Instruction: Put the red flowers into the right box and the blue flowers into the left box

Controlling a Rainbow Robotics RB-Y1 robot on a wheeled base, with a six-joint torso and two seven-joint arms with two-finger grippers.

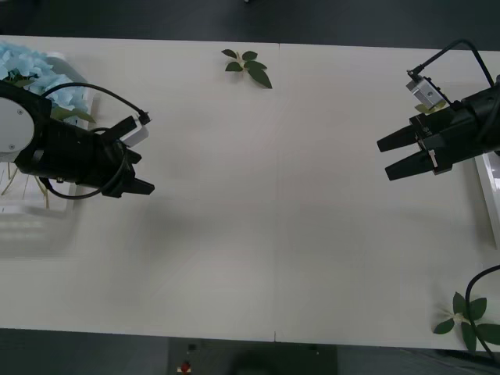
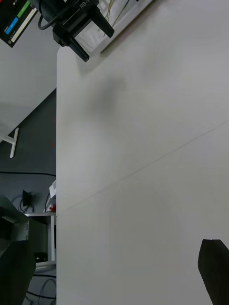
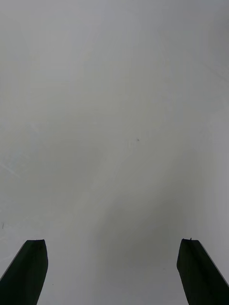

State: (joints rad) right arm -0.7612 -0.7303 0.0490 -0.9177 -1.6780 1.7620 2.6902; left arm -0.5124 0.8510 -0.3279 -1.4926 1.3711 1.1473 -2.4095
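Two leaf sprigs lie on the desk [image 1: 273, 234]: one [image 1: 248, 66] top centre, one [image 1: 467, 318] lower right. Blue flowers [image 1: 35, 74] fill the left box [image 1: 31, 215], upper left. Both tools, left [image 1: 141, 160] and right [image 1: 384, 158], gape wide, empty.

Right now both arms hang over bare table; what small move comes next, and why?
Probably park both. The blue flowers lie in the left box; the left gripper and right gripper are open, holding nothing, and the table carries no blooms.

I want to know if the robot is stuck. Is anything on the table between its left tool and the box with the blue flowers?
Nothing visible blocks it. The left tool, open and empty, hangs right beside the left box, where the blue flowers already lie. Only the arm's own body overlaps the box.
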